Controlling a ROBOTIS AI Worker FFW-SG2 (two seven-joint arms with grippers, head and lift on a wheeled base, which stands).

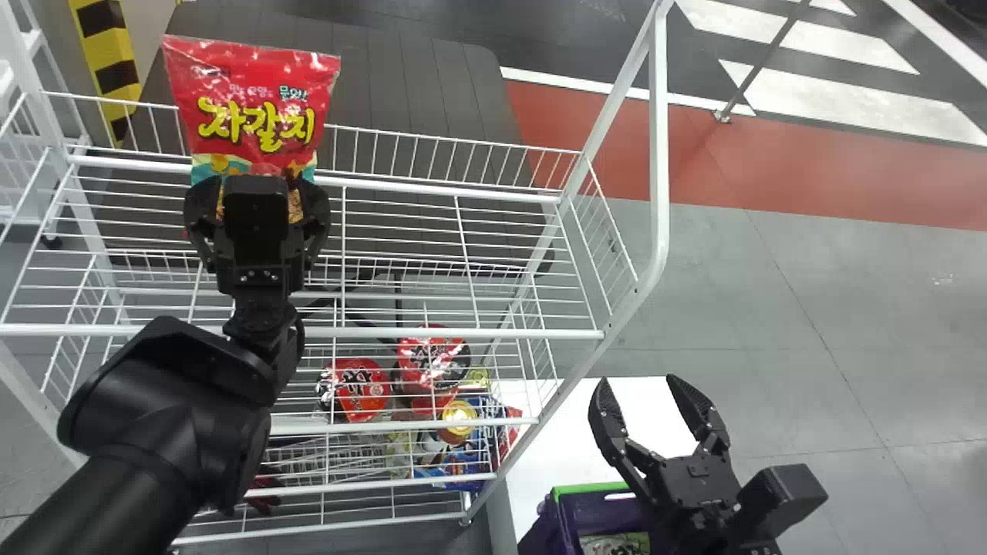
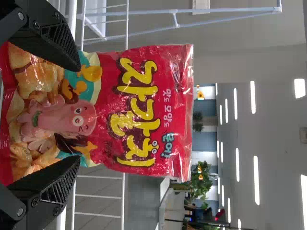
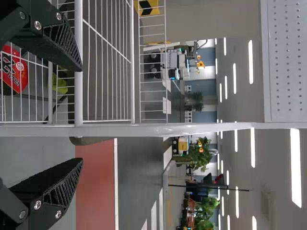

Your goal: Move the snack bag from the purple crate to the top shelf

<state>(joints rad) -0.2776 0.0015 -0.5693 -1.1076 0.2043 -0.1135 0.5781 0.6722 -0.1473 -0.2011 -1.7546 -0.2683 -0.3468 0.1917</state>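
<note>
Head view: the red, glossy snack bag (image 1: pixel 258 108) is upright at the back of the white wire top shelf (image 1: pixel 463 333), its upper part rising above the slim back rail (image 1: pixel 432 136). The black two-fingered left gripper (image 1: pixel 258 185) is at the bag's lower part, fingers spread wide and apparently not pinching it. The step in hand is judged to be grasping: the fingers, still wide, should close on the bag's lower part. Pushing forward could tip the bag over the rail; whether bag and rail touch cannot be told. The forearm crosses the shelf's front bar, which a later retreat must clear. The black right gripper (image 1: pixel 639 383) waits empty, fingers wide apart, by the purple crate with a green rim (image 1: pixel 567 532). Red-topped round packs (image 1: pixel 355 389) lie beneath, on a lower level.
</note>
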